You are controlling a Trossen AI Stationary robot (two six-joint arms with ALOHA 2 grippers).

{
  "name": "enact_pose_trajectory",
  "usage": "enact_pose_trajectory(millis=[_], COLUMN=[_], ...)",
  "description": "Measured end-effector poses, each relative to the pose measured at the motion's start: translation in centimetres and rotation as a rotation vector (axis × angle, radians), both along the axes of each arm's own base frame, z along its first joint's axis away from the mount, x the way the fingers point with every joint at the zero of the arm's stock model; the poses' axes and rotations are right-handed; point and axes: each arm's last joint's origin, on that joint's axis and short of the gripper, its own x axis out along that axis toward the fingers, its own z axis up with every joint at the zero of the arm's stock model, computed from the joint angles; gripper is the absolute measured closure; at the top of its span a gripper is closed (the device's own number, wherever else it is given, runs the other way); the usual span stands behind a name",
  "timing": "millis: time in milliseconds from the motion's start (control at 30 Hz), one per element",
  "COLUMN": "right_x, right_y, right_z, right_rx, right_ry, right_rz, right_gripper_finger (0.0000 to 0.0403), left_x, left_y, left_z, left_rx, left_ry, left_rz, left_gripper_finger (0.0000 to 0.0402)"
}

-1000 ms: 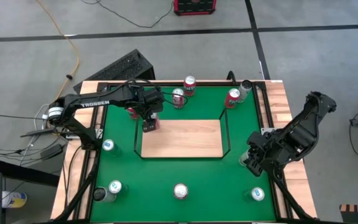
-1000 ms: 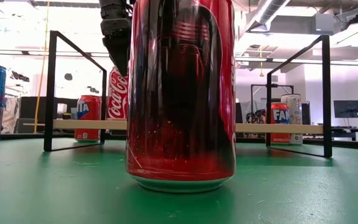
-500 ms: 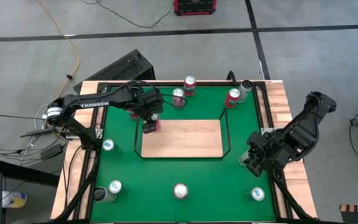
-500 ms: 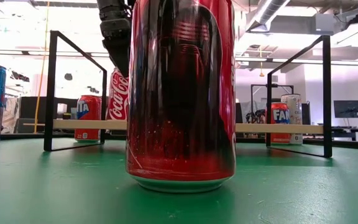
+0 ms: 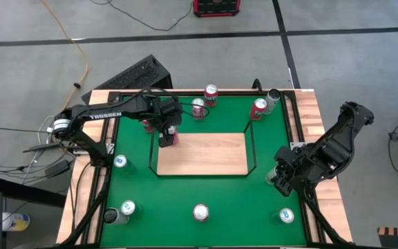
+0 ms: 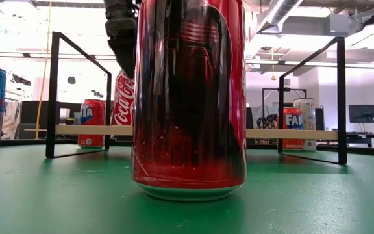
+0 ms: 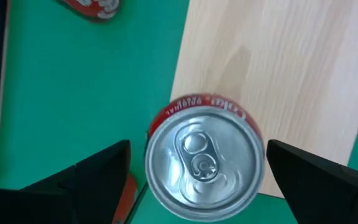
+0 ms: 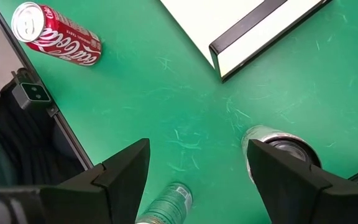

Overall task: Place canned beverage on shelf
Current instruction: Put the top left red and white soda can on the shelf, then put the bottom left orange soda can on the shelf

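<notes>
You see the left hand spread apart around a red can standing on the shelf corner.

Shelf — your open room: bare board except one red can upright at its far-left corner, the left claw spread either side of it with clear gaps. Black wire rails bar both short ends; come in from above or over the long edges. Worktop — cans ring the shelf: three red cans behind, others along the near edge and left side.
</notes>
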Motion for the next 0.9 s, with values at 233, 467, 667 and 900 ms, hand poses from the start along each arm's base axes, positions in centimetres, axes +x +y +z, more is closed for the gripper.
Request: enact_pose_trajectory(millis=[233,467,667,900], right_x=[0.0,0.0,0.1,0.0], right_y=[0.0,0.0,0.1,0.0], right_z=[0.0,0.0,0.0,0.0], right_rx=[0.004,0.005,0.005,0.001], right_ry=[-0.004,-0.004,-0.006,-0.005], right_rz=[0.0,0.0,0.003,0.008], right_gripper_finger=[0.0106,0.0106,0.0106,0.0106], left_x=[0.0,-0.6,-1.1,-4.1], left_y=[0.0,-0.1,-0.1,-0.3], left_z=[2.7,5.3,8.0,11.7], left_rx=[0.013,0.032,0.115,0.184], left_ry=[-0.04,-0.045,-0.082,-0.202], left_rz=[-0.004,-0.018,-0.028,-0.033], left_gripper_finger=[0.004,0.0039,0.0039,0.0039])
